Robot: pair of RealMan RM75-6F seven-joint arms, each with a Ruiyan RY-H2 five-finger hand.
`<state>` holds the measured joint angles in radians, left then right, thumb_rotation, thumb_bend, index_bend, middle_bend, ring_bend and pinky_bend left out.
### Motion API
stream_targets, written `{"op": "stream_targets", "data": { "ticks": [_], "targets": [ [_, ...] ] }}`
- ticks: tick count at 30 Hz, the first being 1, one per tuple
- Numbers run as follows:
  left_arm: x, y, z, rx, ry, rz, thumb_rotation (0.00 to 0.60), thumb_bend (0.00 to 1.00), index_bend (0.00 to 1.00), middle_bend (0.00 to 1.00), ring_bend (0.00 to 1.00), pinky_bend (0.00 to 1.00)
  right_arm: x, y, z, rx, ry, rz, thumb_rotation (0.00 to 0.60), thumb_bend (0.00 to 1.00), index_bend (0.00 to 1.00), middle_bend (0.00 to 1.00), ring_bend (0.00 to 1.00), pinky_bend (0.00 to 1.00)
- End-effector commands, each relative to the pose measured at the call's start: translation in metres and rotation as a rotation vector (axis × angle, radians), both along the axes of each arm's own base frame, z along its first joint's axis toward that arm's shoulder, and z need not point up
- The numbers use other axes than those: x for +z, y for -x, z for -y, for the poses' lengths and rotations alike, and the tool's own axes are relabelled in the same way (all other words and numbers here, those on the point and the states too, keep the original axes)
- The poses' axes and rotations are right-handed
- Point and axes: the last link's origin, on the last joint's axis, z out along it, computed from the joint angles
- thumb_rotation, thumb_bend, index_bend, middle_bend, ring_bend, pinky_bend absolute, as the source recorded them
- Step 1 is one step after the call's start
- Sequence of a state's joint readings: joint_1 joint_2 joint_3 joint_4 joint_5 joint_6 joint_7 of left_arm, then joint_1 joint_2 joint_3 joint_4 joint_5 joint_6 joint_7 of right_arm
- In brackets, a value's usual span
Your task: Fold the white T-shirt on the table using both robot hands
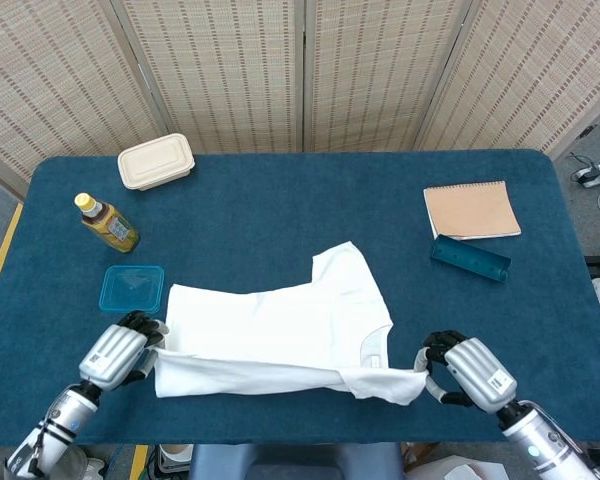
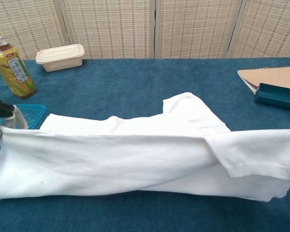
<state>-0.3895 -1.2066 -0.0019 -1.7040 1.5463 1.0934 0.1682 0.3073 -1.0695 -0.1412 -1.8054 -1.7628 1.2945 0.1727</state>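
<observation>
Cloth lay at the near middle of the blue felt-covered desk (image 1: 280, 190): the white cotton T-shirt (image 1: 280, 335) was doubled over on itself, its near edge lifted and carried over the rest of the fabric. The left hand (image 1: 115, 355), a silver and black one at the near left, gripped the shirt's near-left corner in its curled fingers (image 1: 140, 325). The right hand (image 1: 470, 372), at the near right, pinched the shirt's near-right corner in its closed fingers (image 1: 432, 352), and the fabric ran in a raised fold between the two hands. In the chest view that fold stood across the frame, with some dark, pale-tipped fingers of the left hand showing at the left edge. One sleeve pointed toward the far side, flat on the desk.

Just beyond the left hand lay a flat translucent blue plastic lid (image 1: 132, 288), close beside the shirt's left edge. Farther left stood a yellow-capped bottle of amber drink (image 1: 106, 222). A beige lidded food box (image 1: 156, 161) sat at the far left. Over on the right, well apart from the shirt, a dark teal oblong case (image 1: 470, 258) lay just beside a tan spiral-bound notebook (image 1: 471, 209).
</observation>
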Motion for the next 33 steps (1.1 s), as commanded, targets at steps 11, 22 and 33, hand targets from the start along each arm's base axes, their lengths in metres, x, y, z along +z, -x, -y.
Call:
{"op": "stream_targets", "data": {
  "ticks": [11, 22, 33],
  "targets": [
    [-0.033, -0.014, -0.066, -0.017, -0.012, -0.092, 0.6, 0.59, 0.76, 0.32, 0.25, 0.13, -0.014, -0.009, 0.03, -0.002, 0.046, -0.025, 0.6, 0.51, 0.88, 0.57, 0.3, 0.29],
    [-0.045, -0.012, -0.092, 0.033, -0.019, -0.141, 0.6, 0.59, 0.76, 0.32, 0.25, 0.13, -0.028, -0.015, 0.057, -0.011, 0.079, -0.06, 0.6, 0.51, 0.88, 0.57, 0.3, 0.29],
    [-0.053, -0.006, -0.108, 0.078, -0.036, -0.163, 0.6, 0.59, 0.76, 0.32, 0.25, 0.13, -0.05, -0.02, 0.08, 0.05, 0.109, -0.096, 0.6, 0.51, 0.88, 0.57, 0.3, 0.29]
  ]
}}
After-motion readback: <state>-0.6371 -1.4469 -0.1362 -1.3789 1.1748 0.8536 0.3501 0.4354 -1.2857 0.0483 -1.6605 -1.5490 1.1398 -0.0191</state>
